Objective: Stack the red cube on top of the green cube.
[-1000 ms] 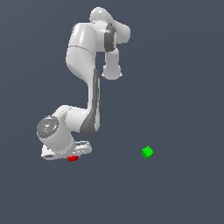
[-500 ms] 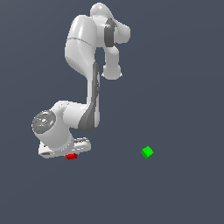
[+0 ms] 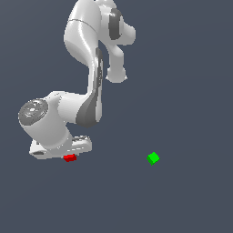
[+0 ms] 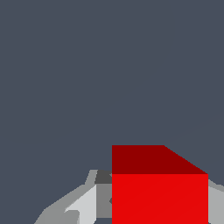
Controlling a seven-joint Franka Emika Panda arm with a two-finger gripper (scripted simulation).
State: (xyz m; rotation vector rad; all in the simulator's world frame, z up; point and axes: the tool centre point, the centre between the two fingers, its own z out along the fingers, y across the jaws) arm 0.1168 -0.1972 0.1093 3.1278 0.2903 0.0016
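Arm raised, gripper (image 3: 68, 154) lifting red cube (image 3: 69, 158); fingers gripping it. Plain matte green cube (image 3: 153, 158) well apart.

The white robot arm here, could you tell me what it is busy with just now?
The white Franka arm is lifting the small bright-red cube, which fills the wrist view between the fingers. They grip it. The small bright-green cube sits apart toward the exterior view's right, nothing stacked on it yet.

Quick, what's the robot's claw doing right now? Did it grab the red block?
Claw: the red cube sits right between its fingers, and yes, they have grabbed it and are lifting it.
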